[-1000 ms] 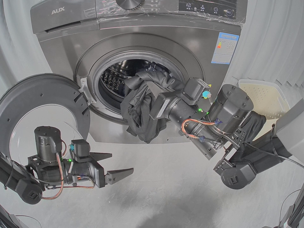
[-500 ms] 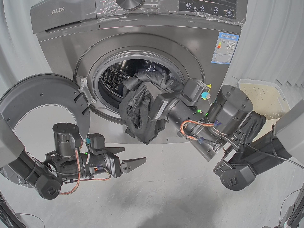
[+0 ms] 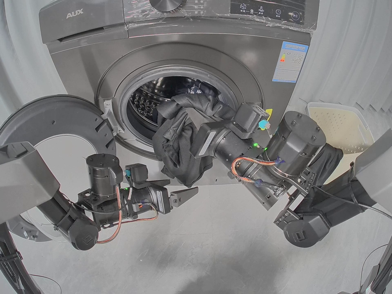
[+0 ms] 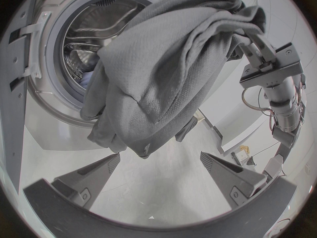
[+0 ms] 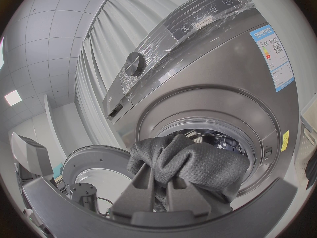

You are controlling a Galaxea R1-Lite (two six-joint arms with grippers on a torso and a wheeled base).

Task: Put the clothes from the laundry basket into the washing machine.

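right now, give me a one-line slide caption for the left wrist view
Open left claw hovers below the dark garment that the right claw holds at the washing machine's open mouth.

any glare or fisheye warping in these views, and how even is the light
Head view: the plastic film on the washing machine shows crinkled glare, while the drum is dim. Left wrist view: strong fisheye with dark corners; the dark garment shades its own folds. Right wrist view: same round vignette, the curtain bows, a ceiling light glares.
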